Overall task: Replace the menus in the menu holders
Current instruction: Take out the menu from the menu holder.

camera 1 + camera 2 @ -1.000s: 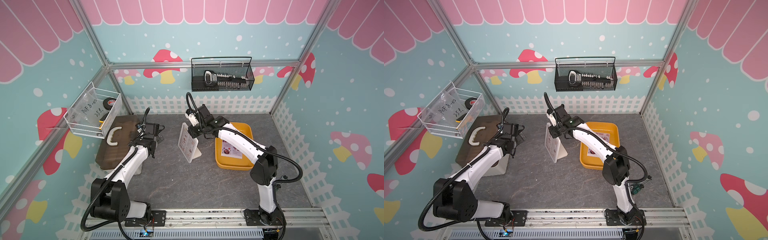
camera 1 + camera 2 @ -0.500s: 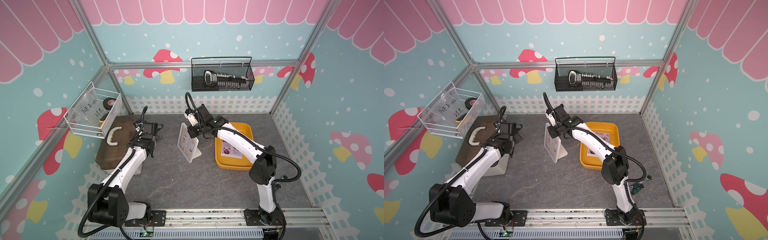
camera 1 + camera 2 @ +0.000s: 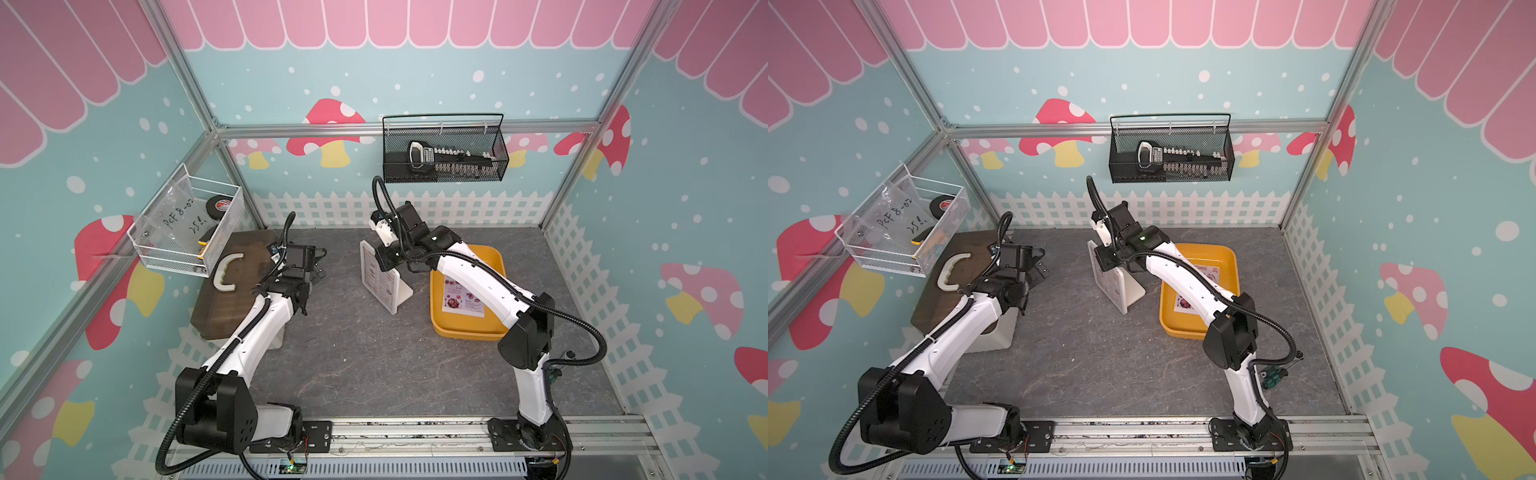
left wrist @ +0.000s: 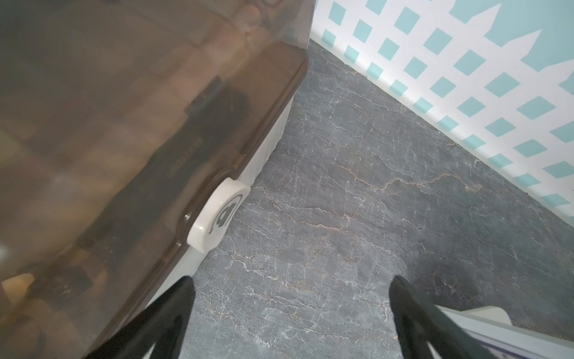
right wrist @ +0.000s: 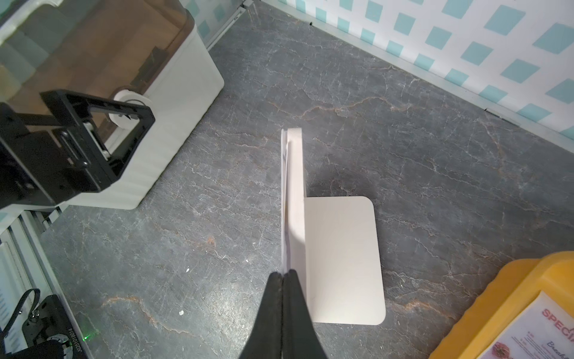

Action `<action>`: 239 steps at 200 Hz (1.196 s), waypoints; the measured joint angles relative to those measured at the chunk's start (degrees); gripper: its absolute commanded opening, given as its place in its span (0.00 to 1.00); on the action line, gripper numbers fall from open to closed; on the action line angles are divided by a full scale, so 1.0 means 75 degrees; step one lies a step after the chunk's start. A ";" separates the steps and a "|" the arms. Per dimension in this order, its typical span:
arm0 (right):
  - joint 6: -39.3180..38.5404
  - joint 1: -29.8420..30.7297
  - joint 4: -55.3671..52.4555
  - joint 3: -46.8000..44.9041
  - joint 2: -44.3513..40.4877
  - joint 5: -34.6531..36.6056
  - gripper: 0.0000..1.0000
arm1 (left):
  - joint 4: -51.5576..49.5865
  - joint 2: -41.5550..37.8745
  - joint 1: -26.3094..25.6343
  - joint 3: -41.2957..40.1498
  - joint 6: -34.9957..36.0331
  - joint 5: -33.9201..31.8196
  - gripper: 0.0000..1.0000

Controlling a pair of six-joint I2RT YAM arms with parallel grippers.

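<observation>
Down at the near edge, a metal rail (image 3: pixel 415 434) carries both arm bases. From there the bench (image 3: pixel 374 374) runs back in a dark grey stone look, flat and matte, veined with pale and rusty lines.

Left side now: the left claw (image 4: pixel 292 310) hangs over bare bench with its fingers (image 4: pixel 174 317) spread wide and nothing between them. It is just beside the white latch (image 4: pixel 220 214) of a box (image 3: pixel 220 311) with a brown see-through lid.

Middle of the bench: the menu holder (image 3: pixel 402 291), white, stands upright on its flat foot (image 5: pixel 341 258), its face turned left and near. A menu (image 3: pixel 374 276) with small food photos sits in its front. The right claw (image 5: pixel 283 275) is over it, tips pressed together right at the top edge of that sheet. Whether paper is truly pinched between them, I cannot tell.

Just to the right, with a strip of bench between, a yellow tray (image 3: pixel 465 332) lies flat. A second menu (image 3: pixel 461 297) rests inside it, and red lettering shows on it in the right wrist view.

Farther back, white picket-fence trim (image 3: pixel 415 208) lines the foot of teal walls dotted white and painted with red mushrooms. A white wire basket (image 3: pixel 178 253) hangs on the left wall and a black mesh basket (image 3: pixel 444 174) on the far wall. Pink scallops run along the top.
</observation>
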 measured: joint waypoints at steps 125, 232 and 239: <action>0.0239 -0.0300 -0.0160 -0.0122 0.0015 -0.0764 0.03 | -0.0050 -0.0017 -0.0015 0.0087 0.0079 -0.0006 0.97; 0.0373 -0.0414 -0.0012 -0.0265 0.0152 -0.1078 0.01 | -0.0102 -0.0017 -0.0114 0.0102 0.0082 -0.0064 0.97; 0.0373 -0.0431 -0.0012 -0.0265 0.0152 -0.1081 0.00 | -0.0105 -0.0017 -0.0114 0.0102 0.0082 -0.0067 0.97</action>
